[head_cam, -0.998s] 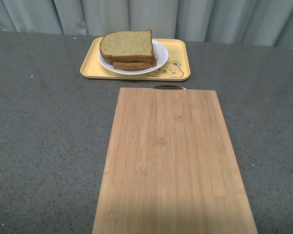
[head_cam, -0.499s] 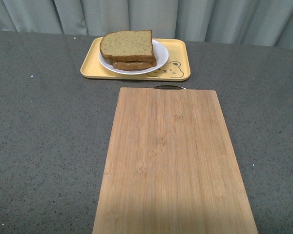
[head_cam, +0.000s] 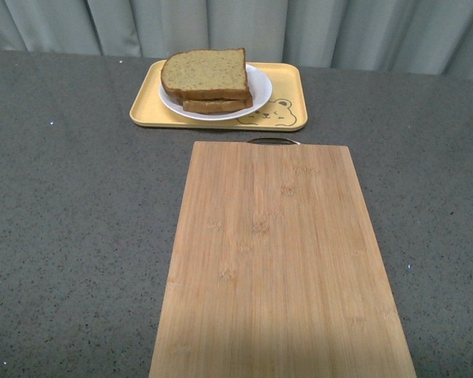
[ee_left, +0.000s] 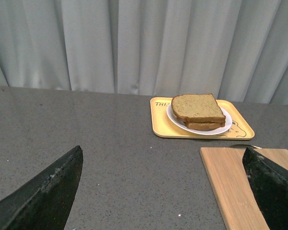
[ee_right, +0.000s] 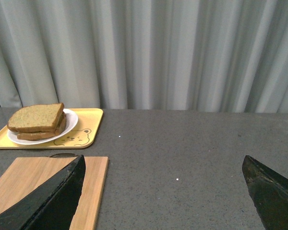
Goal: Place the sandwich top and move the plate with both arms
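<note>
Both pincers gape empty, well short of the plate. Top sits loose; I risk sliding it if lifts mismatch.

Each wrist view shows two black fingers — broad, matte, tapering to wedge points — with scuffed edges.

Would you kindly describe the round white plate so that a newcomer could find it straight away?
Beyond the far end of the long bamboo cutting board lies a yellow rectangular tray with a bear drawing. The round white shallow plate sits on that tray, toward its left side. It alone is white and round, and it carries the stacked tan bread slices.
</note>
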